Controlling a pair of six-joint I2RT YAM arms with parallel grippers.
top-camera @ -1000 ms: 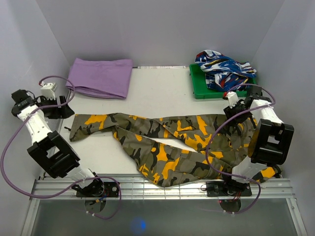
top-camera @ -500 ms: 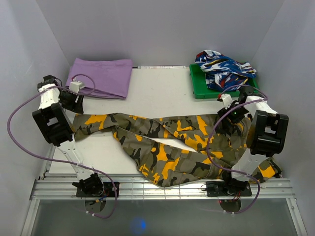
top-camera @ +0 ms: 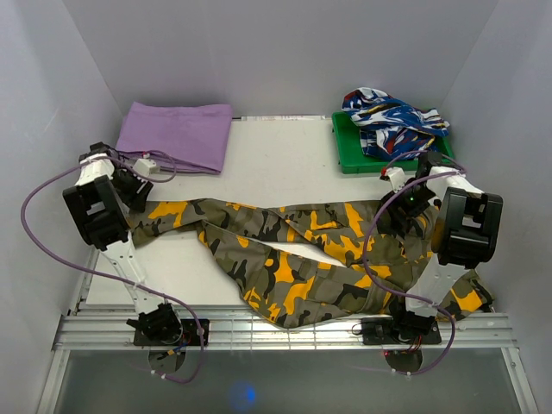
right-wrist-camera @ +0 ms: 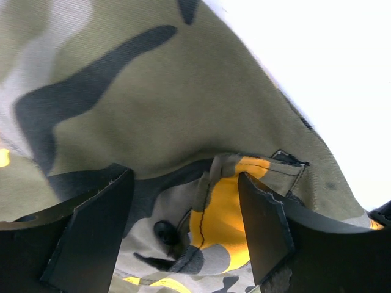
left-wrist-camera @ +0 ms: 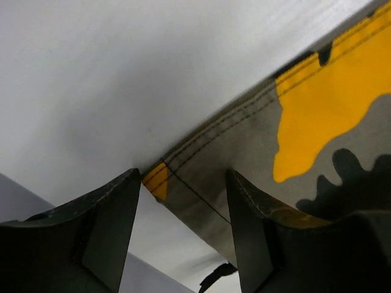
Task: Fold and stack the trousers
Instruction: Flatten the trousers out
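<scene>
The camouflage trousers lie spread across the table, legs pointing left and waist at the right. My left gripper is at the end of the far leg. In the left wrist view it stands open, with the stitched hem corner between its fingers and untouched by them. My right gripper hovers over the waist. In the right wrist view it is open around the waistband, where a black button and a folded orange flap show.
A folded purple cloth lies at the back left. A green tray at the back right holds a blue, white and red garment. White walls close in on three sides. A metal rail runs along the near edge.
The left arm has come down to the leg's hem, its jaws narrowing a little. The right gripper has opened wider and stayed over the waistband.
</scene>
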